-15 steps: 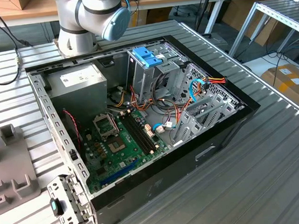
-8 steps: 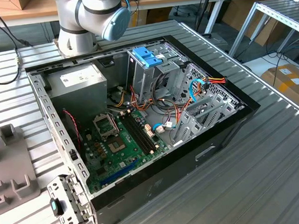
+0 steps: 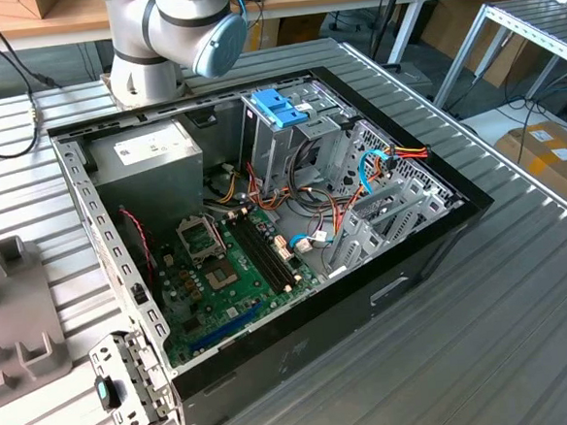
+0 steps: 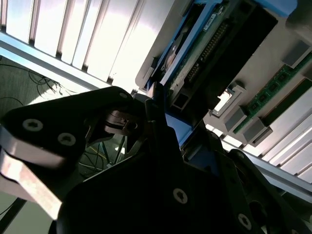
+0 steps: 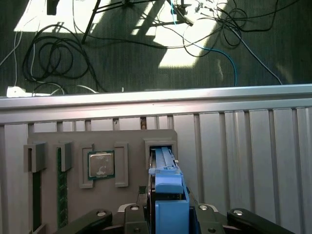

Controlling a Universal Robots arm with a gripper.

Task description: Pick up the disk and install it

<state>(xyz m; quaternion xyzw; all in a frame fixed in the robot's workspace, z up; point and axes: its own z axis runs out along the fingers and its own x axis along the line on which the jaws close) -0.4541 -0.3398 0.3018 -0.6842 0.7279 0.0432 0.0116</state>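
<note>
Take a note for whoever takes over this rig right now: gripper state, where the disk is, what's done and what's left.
Gripper: at the disk, straddling its blue carrier in the first wrist view. It has closed on it.
Disk: standing on edge in a slot of the grey holder tray, next to the pocket holding a processor chip.
Done: the gripper is in place at the disk.
Left: the disk appears to sit in its slot, not yet lifted out, and it is not yet installed in the open computer case.
</note>
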